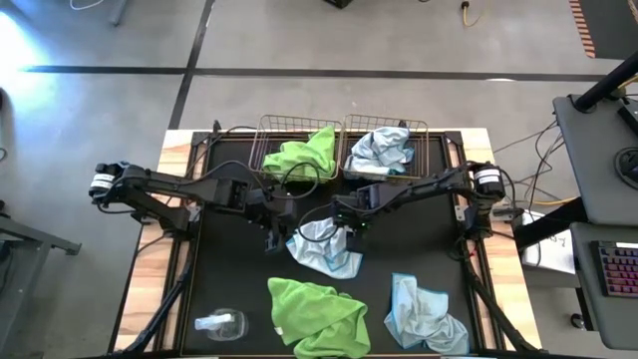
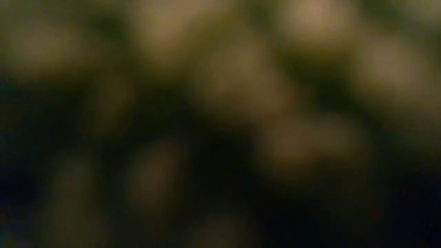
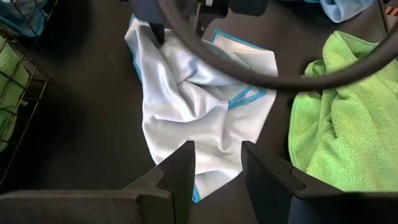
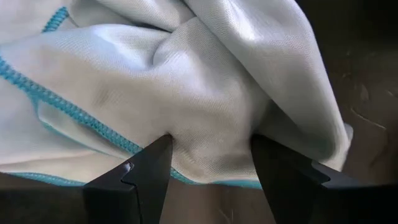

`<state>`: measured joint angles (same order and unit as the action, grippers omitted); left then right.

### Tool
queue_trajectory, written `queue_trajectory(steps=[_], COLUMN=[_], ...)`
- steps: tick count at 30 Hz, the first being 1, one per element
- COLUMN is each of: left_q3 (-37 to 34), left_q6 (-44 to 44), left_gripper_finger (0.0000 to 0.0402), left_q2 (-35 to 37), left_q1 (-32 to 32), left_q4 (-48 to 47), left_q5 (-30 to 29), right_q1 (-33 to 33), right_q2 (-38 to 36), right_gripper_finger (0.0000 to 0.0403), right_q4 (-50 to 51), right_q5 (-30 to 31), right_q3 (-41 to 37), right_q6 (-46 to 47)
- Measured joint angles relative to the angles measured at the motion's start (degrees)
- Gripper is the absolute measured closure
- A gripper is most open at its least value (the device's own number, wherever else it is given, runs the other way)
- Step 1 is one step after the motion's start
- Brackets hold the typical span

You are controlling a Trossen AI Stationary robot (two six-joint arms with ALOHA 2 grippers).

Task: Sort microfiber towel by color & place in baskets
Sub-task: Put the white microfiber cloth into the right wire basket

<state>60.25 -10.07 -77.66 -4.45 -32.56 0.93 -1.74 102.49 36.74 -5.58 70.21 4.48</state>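
A pale blue towel [image 1: 325,249] lies crumpled on the black mat at the table's middle. My right gripper [image 1: 349,229] is open, down on the towel's far edge; it also shows in the left wrist view [image 3: 155,22]. My left gripper [image 3: 217,171] is open at the towel's left corner [image 3: 186,155]; I cannot tell whether it touches it. A green towel [image 1: 317,314] and another blue towel [image 1: 426,319] lie near the front edge. The left basket [image 1: 271,125] holds a green towel [image 1: 304,155]. The right basket [image 1: 421,128] holds a blue towel [image 1: 381,150]. My right gripper comes at the blue towel from above. Its open fingers [image 4: 152,168] stand on either side of a raised fold [image 4: 211,124] near the towel's teal-stitched edge, their tips against the cloth. The fold bulges up between them, and the towel lies on the mat.
A clear plastic object [image 1: 219,323] lies at the mat's near left corner. The two baskets stand side by side at the far edge. The arms' cable [image 3: 249,68] crosses over the middle towel. Bare mat [image 1: 229,269] lies left of the middle towel.
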Motion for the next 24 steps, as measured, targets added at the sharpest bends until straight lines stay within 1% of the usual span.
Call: queue_trajectory(steps=[6, 19, 22, 24], left_q3=[0.0, 0.0, 0.0, 0.0], left_q6=[0.03, 0.05, 0.14, 0.3], left_gripper_finger=[0.0286, 0.0286, 0.0286, 0.0286], left_q2=[0.04, 0.63, 1.21, 1.7], left_q1=[0.0, 0.03, 0.02, 0.04], left_q4=[0.0, -0.71, -1.16, -1.37], left_q5=[0.02, -0.01, -0.27, -0.35], right_q1=[0.0, 0.0, 0.0, 0.0], right_q2=[0.83, 1.88, 2.0, 2.0], right_gripper_finger=[0.0188, 0.019, 0.0205, 0.0225], right_q4=[-0.25, -0.26, -0.24, -0.25], right_q5=[0.01, 0.0, -0.02, -0.31], right_q3=[0.53, 0.53, 0.53, 0.53], right_q6=[-1.52, -0.39, 0.38, 0.77])
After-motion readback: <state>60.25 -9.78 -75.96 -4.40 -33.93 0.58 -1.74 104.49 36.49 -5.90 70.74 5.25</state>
